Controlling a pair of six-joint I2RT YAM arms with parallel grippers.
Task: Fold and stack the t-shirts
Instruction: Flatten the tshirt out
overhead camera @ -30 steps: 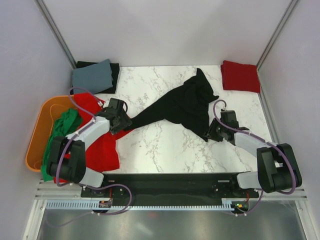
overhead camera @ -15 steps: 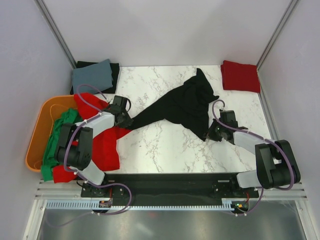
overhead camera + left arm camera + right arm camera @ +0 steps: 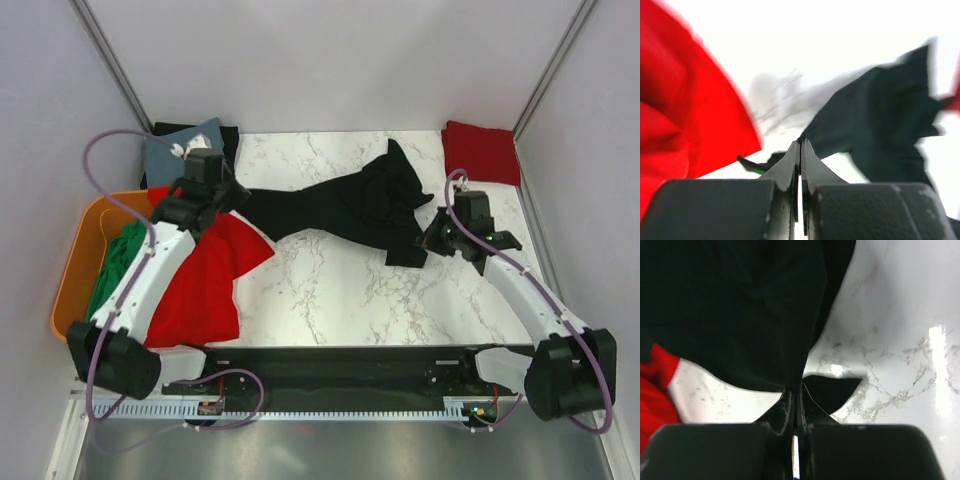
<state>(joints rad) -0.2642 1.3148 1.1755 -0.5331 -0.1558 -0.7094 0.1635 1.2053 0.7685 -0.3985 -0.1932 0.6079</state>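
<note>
A black t-shirt (image 3: 340, 205) hangs stretched across the middle of the marble table (image 3: 330, 290), held up by both grippers. My left gripper (image 3: 235, 196) is shut on its left end; in the left wrist view the fingertips (image 3: 800, 144) pinch black cloth while the rest of the black t-shirt (image 3: 880, 120) trails away. My right gripper (image 3: 433, 238) is shut on the shirt's right lower edge, and the right wrist view shows its gripper (image 3: 797, 389) closed on the black t-shirt (image 3: 740, 305). A loose red t-shirt (image 3: 205, 280) lies under my left arm.
An orange tub (image 3: 72, 262) at the left edge holds a green shirt (image 3: 115, 265). A folded grey-blue shirt (image 3: 180, 152) lies on a folded black one (image 3: 230, 140) at the back left. A folded red shirt (image 3: 480, 150) sits at the back right.
Both grippers closed on the black shirt. The left arm rose and swung back-left, pulling the shirt out long. The right gripper lifted its edge slightly up and back.
</note>
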